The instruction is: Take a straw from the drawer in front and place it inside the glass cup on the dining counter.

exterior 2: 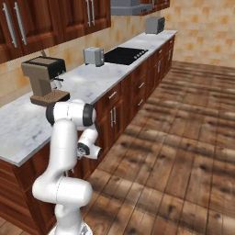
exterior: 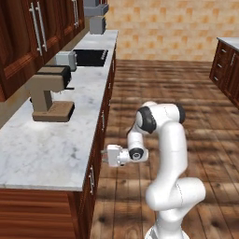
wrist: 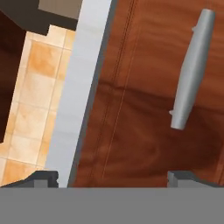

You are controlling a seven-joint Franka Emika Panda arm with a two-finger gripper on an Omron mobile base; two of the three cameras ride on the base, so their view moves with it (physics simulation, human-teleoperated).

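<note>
The drawer (wrist: 140,109) is shut; its reddish-brown front panel faces the hand camera, with a short steel handle (wrist: 192,70) towards the upper right. My gripper (wrist: 113,179) is open, its two dark fingertips (wrist: 43,177) set wide apart close to the panel and touching nothing. From the left base view, the gripper (exterior: 108,155) points at the drawer fronts (exterior: 94,175) under the marble worktop (exterior: 51,140). The straw is hidden. The glass cup and the dining counter are out of view.
On the worktop stand a coffee machine (exterior: 49,93), a toaster (exterior: 65,59) and a black cooktop (exterior: 91,57). Tall cabinet doors (exterior: 28,32) hang above. A second cabinet run (exterior: 226,65) stands at the far right across open wooden floor (exterior: 186,88).
</note>
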